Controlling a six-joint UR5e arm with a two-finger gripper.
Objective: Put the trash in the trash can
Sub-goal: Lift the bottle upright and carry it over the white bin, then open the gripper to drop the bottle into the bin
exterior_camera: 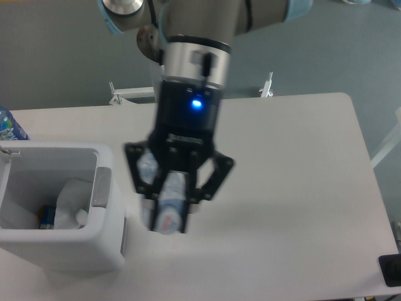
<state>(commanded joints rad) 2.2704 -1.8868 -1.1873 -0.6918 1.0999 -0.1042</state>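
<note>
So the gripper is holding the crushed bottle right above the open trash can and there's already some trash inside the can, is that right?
Not quite. The gripper is shut on the crushed bottle, but the camera view shows it over the table, just to the right of the trash can, not above its opening. The rest holds: a white wrapper already lies inside the can.

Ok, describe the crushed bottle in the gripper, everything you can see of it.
The crushed bottle is clear, crumpled plastic with a white cap showing a red mark at its lower end. It hangs roughly upright, slightly tilted, clamped between the black fingers of the gripper, lifted off the table. Only the fingers touch it. It sits just right of the trash can, not yet over the opening. Motion blur hides finer detail.
</note>
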